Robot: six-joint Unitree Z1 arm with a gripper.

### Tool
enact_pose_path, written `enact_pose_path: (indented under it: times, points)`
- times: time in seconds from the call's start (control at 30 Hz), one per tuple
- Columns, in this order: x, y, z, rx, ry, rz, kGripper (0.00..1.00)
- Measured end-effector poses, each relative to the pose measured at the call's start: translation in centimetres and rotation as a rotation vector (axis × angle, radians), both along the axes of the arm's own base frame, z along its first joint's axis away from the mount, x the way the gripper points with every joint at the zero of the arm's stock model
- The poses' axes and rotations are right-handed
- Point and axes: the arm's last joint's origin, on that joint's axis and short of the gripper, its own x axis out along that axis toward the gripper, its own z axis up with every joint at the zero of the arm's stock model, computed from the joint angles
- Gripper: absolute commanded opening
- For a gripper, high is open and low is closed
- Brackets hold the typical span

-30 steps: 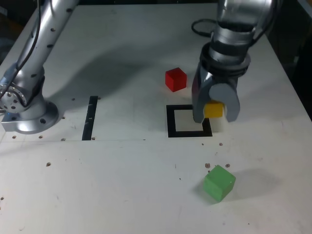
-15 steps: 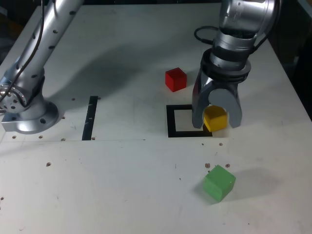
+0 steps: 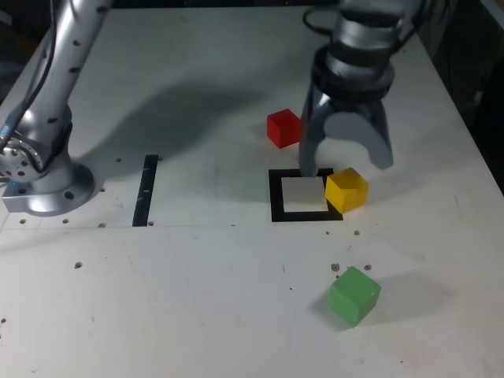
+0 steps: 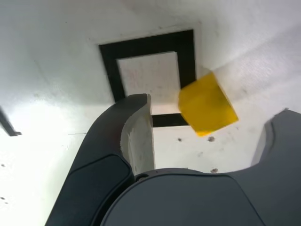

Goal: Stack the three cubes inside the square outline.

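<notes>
The yellow cube (image 3: 346,190) rests on the table, skewed, over the right side of the square outline (image 3: 276,197) as the exterior view shows it, mostly outside the white centre. My gripper (image 3: 344,162) hangs open just above and behind it, jaws wide apart, touching nothing. In the wrist view the yellow cube (image 4: 207,110) lies free between the fingers (image 4: 136,132), overlapping the square outline (image 4: 109,66). The red cube (image 3: 283,127) sits just behind the outline. The green cube (image 3: 353,294) lies nearer the front, to the exterior view's right.
The arm's silver base (image 3: 43,185) stands at the exterior view's left. A narrow black strip (image 3: 146,189) lies on the table between the base and the outline. The table's right edge (image 3: 480,150) runs close to the gripper.
The jaws opened and let go of the yellow cube, which dropped onto the outline's right side. The gripper then rose.
</notes>
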Motion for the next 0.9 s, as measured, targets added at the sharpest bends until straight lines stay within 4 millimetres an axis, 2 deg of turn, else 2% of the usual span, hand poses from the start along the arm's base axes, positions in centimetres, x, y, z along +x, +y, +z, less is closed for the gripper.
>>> enact_pose_path:
  times: [0.13, 0.23, 0.4, 0.53, 0.7, 0.9]
  points:
    - [-2.5, 1.8, 2.8, 0.059, -0.019, 0.026, 0.99]
    - [-4.0, 3.8, 3.7, 0.079, -0.027, 0.076, 0.99]
    - [-6.3, 7.7, 1.7, 0.09, 0.033, 0.261, 0.99]
    - [-7.7, 8.7, 0.0, 0.068, 0.046, 0.401, 0.99]
    - [-7.1, 9.0, -1.5, 0.061, 0.031, 0.466, 1.0]
    - [-6.3, 10.2, -4.1, 0.068, 0.066, 0.502, 0.99]
